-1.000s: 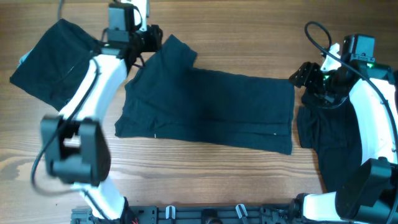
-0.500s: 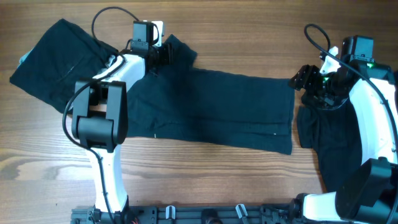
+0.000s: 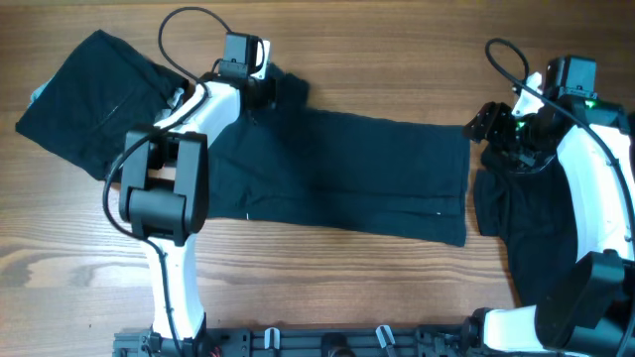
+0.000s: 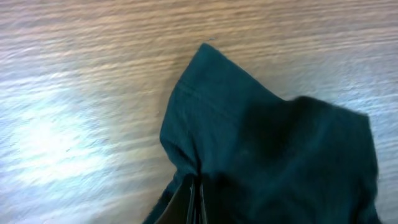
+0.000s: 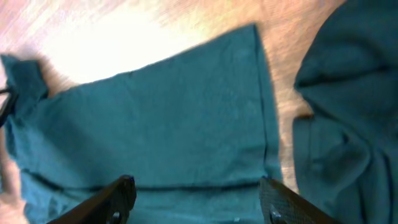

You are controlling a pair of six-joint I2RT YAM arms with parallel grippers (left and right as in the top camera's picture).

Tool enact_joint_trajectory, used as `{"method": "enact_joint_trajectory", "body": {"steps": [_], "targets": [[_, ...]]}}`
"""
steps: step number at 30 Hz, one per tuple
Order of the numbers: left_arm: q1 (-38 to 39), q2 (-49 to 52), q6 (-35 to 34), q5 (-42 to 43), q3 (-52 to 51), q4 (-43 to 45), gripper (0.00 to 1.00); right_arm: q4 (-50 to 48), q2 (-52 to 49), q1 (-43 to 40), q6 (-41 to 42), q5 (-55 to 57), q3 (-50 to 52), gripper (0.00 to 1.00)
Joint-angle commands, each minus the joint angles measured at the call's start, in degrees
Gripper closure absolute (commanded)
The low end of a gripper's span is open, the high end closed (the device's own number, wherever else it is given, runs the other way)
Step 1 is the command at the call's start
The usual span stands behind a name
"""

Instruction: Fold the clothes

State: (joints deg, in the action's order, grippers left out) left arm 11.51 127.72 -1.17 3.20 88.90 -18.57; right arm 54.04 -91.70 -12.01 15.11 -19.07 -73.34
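A dark teal T-shirt (image 3: 337, 174) lies spread across the middle of the wooden table, long side left to right. My left gripper (image 3: 270, 89) is shut on its upper-left sleeve, which is bunched up; in the left wrist view the closed fingers (image 4: 194, 200) pinch the sleeve fabric (image 4: 249, 137). My right gripper (image 3: 486, 124) is open and empty just off the shirt's upper-right corner; in the right wrist view the spread fingers (image 5: 199, 199) frame the shirt (image 5: 161, 124).
A second dark garment (image 3: 84, 94) lies at the far left. A third one (image 3: 526, 228) lies at the right under my right arm and also shows in the right wrist view (image 5: 348, 93). Bare wood (image 3: 327, 278) runs along the front.
My left gripper has moved right onto the shirt's upper-left sleeve and closed on it; the sleeve is now bunched inward. The right arm has not moved.
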Motion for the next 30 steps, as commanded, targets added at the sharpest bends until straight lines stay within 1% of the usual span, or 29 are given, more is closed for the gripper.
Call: {"method": "enact_joint_trajectory", "body": {"steps": [1, 7, 14, 15, 17, 20, 22, 24, 26, 28, 29, 30], "targets": [[-0.7, -6.1, -0.7, -3.1, 1.3, -2.5, 0.96, -3.1, -3.5, 0.0, 0.2, 2.8, -0.8, 0.32], [-0.5, -8.1, -1.3, -3.1, 1.3, -8.9, 0.96, -9.6, -13.4, 0.0, -1.5, 2.8, -0.8, 0.34], [-0.5, -9.6, -2.3, -3.1, 1.3, -11.6, 0.96, -13.4, -23.2, 0.1, -1.6, 2.3, -0.8, 0.41], [-0.5, -9.8, -2.3, -3.1, 1.3, -11.7, 0.96, -14.1, -23.6, 0.1, -1.6, 2.4, -0.8, 0.43], [-0.5, -10.0, -2.3, -3.1, 1.3, -12.1, 0.96, -16.0, -24.0, 0.1, -1.5, 2.4, -0.8, 0.43], [-0.5, -10.2, -2.3, -3.1, 1.3, -12.5, 0.96, -17.6, -24.0, 0.3, -1.5, 2.3, -0.8, 0.5], [-0.5, -10.5, -3.6, -3.1, 1.3, -12.5, 0.96, -18.5, -24.0, 0.6, -1.4, 2.3, -0.8, 0.57], [-0.5, -11.0, -4.4, -3.0, 1.3, -12.5, 0.96, -19.4, -24.0, 1.4, -1.5, 2.3, -0.8, 0.58], [-0.5, -11.4, -4.4, -3.1, 1.3, -12.5, 0.96, -20.6, -24.2, 2.3, -1.4, 2.4, -0.4, 0.66], [-0.5, -11.6, -4.4, -3.1, 1.3, -12.5, 0.96, -20.5, -24.2, 3.1, -1.4, 3.9, -0.3, 0.83], [-0.5, -11.7, -4.4, -3.1, 1.3, -12.5, 0.96, -20.5, -24.2, 3.4, -1.4, 4.8, -0.4, 0.96], [-0.5, -11.8, -4.5, -3.1, 1.3, -12.6, 0.96, -20.0, -23.9, 3.4, -1.4, 5.5, -0.7, 0.96]]}}
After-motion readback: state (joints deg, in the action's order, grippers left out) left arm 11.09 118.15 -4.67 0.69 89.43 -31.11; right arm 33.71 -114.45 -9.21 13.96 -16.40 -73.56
